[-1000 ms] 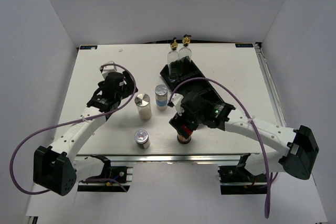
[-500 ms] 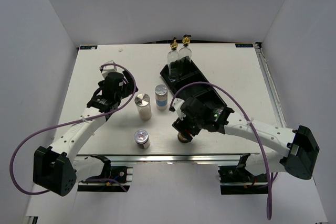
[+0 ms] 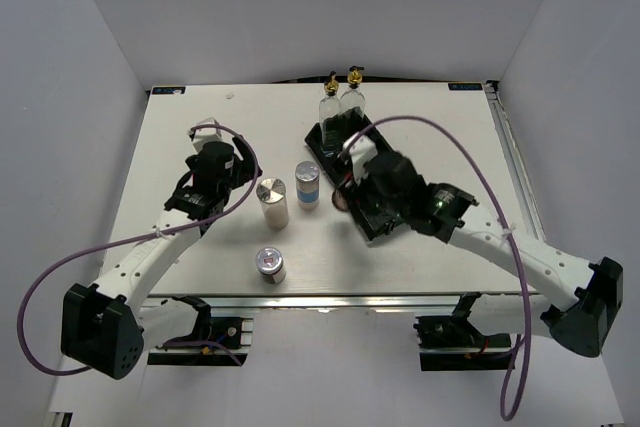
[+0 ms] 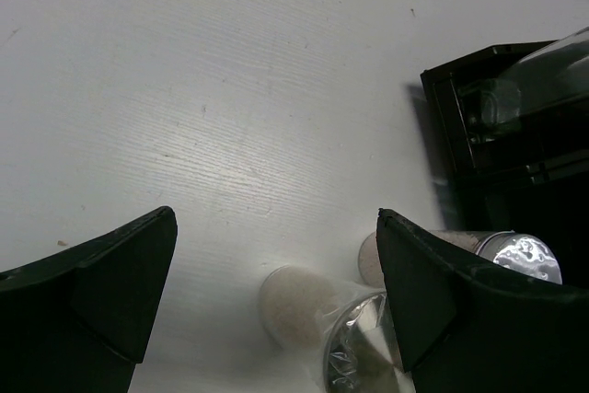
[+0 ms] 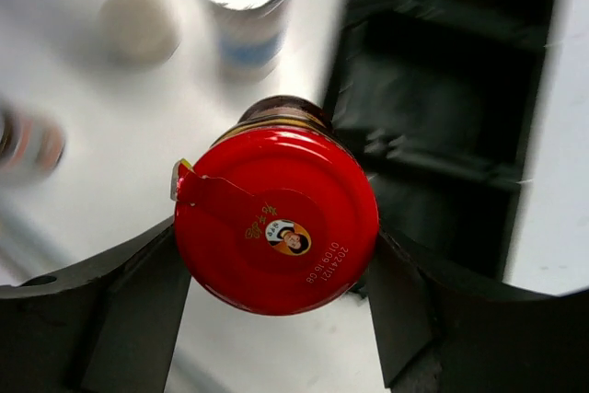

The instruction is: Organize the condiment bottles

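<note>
Right gripper [image 5: 276, 244] is recorded clamped on the red-lidded jar [image 5: 276, 218], with one finger pressed to each side of the lid. The jar is held just beside the left wall of the black tray [image 3: 325, 144], toward its near end and close to the blue-labelled shaker [image 3: 307, 185]. Its base is clear of the table [image 3: 450, 127].

Left gripper [image 4: 274, 218] is noted over bare table left of the shakers. Its fingers are spread wide and nothing is held.

Left glass bottle [image 3: 328, 109] and right glass bottle [image 3: 352, 102], both gold-spouted, are stood side by side at the tray's far end. A plain silver-capped shaker [image 3: 272, 202] is stood just left of the blue-labelled one. A small silver-capped jar [image 3: 270, 264] is set apart, nearer the front edge.
</note>
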Controlling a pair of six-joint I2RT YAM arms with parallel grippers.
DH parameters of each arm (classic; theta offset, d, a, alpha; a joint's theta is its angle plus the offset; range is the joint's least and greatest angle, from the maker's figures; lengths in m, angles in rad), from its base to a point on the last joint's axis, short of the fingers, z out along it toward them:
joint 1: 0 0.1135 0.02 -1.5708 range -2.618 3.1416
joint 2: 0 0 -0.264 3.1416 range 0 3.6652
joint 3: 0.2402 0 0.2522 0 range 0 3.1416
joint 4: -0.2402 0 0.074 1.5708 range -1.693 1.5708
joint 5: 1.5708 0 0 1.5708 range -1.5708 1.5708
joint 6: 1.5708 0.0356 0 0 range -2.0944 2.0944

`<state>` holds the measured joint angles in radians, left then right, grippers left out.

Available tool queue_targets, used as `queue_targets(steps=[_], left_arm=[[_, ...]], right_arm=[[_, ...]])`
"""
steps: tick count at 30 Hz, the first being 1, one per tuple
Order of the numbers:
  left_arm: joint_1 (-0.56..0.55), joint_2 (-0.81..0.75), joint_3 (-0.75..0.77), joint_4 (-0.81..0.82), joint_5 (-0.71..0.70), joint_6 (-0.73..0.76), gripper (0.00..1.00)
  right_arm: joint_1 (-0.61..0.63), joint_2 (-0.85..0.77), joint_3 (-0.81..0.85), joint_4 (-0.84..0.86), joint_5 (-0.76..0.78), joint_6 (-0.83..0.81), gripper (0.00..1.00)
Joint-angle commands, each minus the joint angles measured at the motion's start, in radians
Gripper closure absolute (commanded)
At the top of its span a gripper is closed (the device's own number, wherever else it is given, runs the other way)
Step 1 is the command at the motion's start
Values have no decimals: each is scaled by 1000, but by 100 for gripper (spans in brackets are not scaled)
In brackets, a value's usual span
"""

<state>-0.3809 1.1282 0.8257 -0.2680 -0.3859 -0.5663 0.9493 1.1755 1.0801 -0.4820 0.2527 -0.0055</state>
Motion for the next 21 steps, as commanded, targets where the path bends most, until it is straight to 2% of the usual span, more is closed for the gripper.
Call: queue_targets(steps=[1, 2, 7, 13, 21], left_arm=[[-1, -38, 0, 39, -19, 17, 2], [-1, -41, 0, 41, -21, 19, 2], [-1, -57, -17, 62, -18, 25, 2], [-1, -33, -10, 67, -1, 43, 2], [-1, -10, -4, 64, -5, 48, 2]], right_arm=[[-121, 18, 142, 215, 120, -2, 93], [-183, 29, 150, 227, 111, 24, 93], [-319, 108, 198, 324, 60, 10, 92], [-426, 225, 250, 344, -24, 10, 93], [-495, 342, 251, 342, -110, 42, 91]])
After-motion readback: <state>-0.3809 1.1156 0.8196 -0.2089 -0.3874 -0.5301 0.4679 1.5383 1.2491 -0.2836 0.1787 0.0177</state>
